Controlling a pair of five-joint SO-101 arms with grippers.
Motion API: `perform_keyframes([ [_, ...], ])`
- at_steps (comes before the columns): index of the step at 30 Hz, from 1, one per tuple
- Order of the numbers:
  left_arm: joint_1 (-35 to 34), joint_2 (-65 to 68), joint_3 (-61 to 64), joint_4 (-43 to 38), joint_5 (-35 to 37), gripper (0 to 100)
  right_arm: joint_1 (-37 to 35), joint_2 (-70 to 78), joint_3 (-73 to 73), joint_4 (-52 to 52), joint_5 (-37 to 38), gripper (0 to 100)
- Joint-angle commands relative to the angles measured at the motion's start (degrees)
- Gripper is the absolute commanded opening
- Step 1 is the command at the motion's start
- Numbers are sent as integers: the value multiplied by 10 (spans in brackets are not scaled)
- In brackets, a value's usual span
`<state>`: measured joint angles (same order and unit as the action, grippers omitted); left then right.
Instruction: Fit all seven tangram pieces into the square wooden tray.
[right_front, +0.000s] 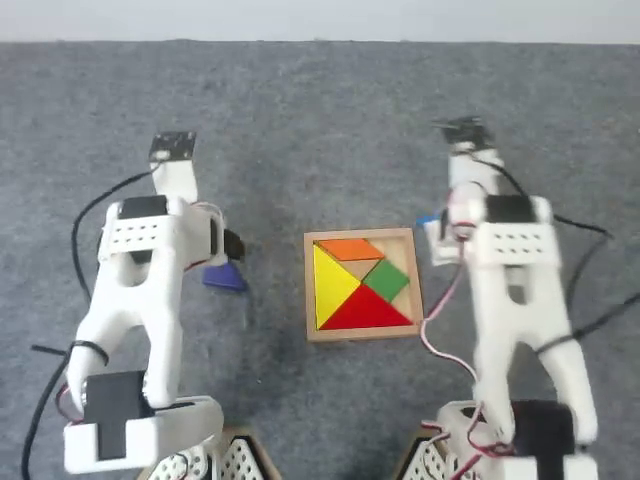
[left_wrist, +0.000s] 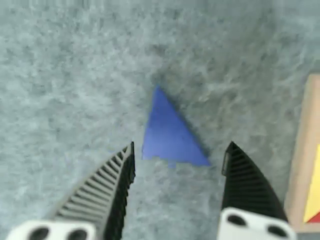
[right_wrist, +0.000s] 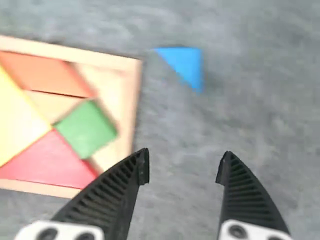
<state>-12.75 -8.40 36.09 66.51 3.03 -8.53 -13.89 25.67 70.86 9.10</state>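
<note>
The grey felt (right_front: 300, 120) carried everything. An arm stood to each side of the square wooden tray (right_front: 360, 335). The left gripper (left_wrist: 181, 147) and the right gripper (right_wrist: 185, 152) both had their jaws spread wide, holding nothing.

In the tray lay the yellow triangle (right_front: 333, 285), the red triangle (right_front: 368, 312), the orange piece (right_front: 350, 249) and the green square (right_front: 386, 277) (the pale patches between them could have been wooden pieces or bare floor).

The dark blue triangle (left_wrist: 167, 137) lay flat on the felt to the tray's left. The left jaws straddled it, apparently lined up for a pinch. The light blue triangle (right_wrist: 186, 62) lay near the tray's right rim, ahead of the right jaws. Only the raised rim seemed to stand in either triangle's way.
</note>
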Motion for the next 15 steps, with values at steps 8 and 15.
perform_keyframes([
  [8, -115, -31, -26, -39, 33, 276, -209, 148, -141, 4, -23, 236],
  [15, -204, -29, -53, -49, 91, 276, -290, 219, -222, 15, -25, 237],
])
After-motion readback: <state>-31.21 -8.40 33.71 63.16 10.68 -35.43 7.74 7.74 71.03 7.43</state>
